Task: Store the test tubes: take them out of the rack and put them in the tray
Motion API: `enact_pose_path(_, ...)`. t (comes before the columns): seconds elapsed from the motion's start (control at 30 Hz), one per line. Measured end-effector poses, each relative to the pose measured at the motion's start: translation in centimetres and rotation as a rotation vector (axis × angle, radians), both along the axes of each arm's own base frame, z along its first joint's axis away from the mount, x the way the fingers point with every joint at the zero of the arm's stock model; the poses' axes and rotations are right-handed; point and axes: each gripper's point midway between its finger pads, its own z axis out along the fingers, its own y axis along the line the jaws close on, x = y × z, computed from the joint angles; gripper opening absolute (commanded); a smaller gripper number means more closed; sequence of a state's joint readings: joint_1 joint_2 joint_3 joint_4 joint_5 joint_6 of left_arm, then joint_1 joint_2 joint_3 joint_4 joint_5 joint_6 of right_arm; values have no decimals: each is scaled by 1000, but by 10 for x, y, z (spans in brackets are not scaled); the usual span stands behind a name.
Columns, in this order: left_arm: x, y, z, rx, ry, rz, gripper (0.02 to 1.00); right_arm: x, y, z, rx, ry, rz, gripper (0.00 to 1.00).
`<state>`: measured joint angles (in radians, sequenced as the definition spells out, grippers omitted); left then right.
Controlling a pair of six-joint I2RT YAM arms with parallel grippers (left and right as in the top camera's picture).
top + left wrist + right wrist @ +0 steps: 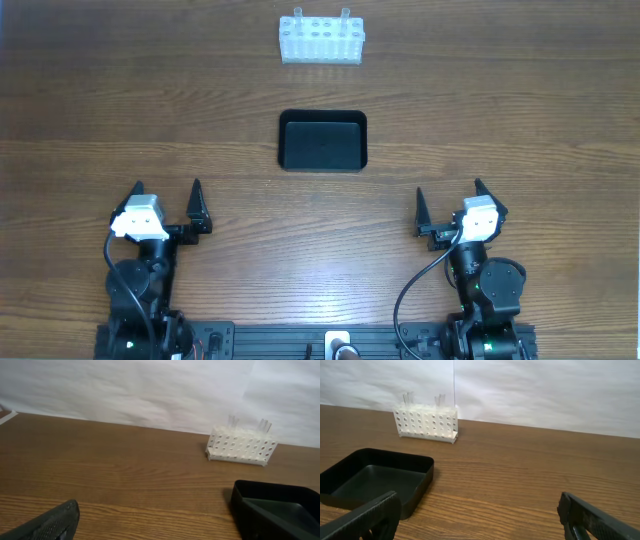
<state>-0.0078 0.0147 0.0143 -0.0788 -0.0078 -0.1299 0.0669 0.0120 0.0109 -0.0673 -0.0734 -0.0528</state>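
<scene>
My left gripper [167, 187] and right gripper [448, 189] spread, empty. Test tubes [346, 14] upright in rack [320, 45], ahead past tray [323, 160]. Likely light, slick, brittle: I'd pinch exposed tops gently.

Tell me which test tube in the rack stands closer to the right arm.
The test tube at the rack's right end; the other tube stands at its left end.

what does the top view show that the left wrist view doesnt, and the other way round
The top view adds the right gripper and the whole left gripper, jaws open on both, plus the full outline of the tray. The left wrist view adds the white backdrop behind the rack and the rack's perforated side. Both share the rack with two test tubes upright in it, the tray and the wooden table.
</scene>
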Motion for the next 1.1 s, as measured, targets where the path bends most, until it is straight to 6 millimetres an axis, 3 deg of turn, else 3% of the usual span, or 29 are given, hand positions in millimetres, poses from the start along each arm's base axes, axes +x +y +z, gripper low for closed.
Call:
enact_pose_path(0.2,0,0,2,3,-7,-1,998,0,0,0,0,0,0,991)
enact_pose_path(0.33,3,-4,14,2,-54,-14,998,0,0,0,0,0,0,993)
enact_pose_path(0.7,18,-42,2,10,61,-153,998,0,0,0,0,0,0,991)
enact_pose_path(0.93,44,-65,39,3,-15,-218,998,0,0,0,1,0,0,993)
enact_pose_path(1.1,71,-82,35,11,41,-247,998,0,0,0,0,0,0,991)
